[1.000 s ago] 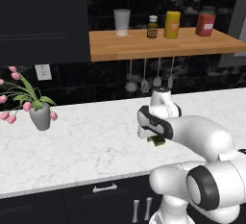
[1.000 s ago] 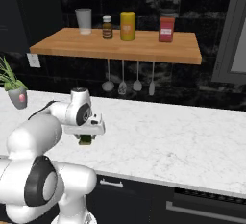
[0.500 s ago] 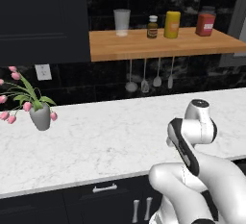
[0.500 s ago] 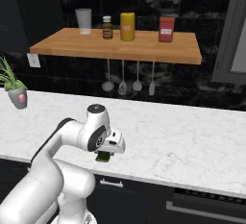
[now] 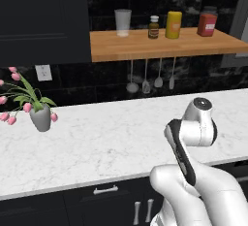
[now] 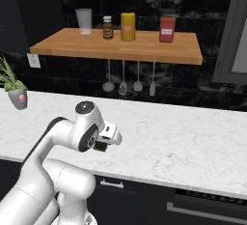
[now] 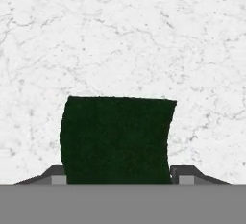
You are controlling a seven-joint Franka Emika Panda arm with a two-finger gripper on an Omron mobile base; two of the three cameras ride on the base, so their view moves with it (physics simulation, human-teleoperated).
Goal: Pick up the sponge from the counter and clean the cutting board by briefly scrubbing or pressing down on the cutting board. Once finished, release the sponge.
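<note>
The sponge (image 7: 117,139) shows its dark green top in the hand view, pinched between the two fingertips at the bottom, and my gripper (image 7: 120,177) is shut on it. In the right base view the gripper (image 6: 105,141) hangs just above the white marble counter (image 6: 183,137) near its front edge, with a green bit of the sponge (image 6: 101,147) poking out below the hand. Under the sponge there is bare marble counter (image 7: 144,35). The cutting board is out of view.
A grey pot of pink tulips (image 5: 41,118) stands at the counter's left end. On the wall above hangs an orange-brown wooden shelf (image 5: 164,45) with a glass and jars, and ladles (image 5: 145,82) dangle under it. The counter's front edge (image 6: 159,178) runs close below the gripper.
Over the last second the arm swung right and toward the counter's front edge, carrying the sponge. Since half a second ago it has barely moved.
</note>
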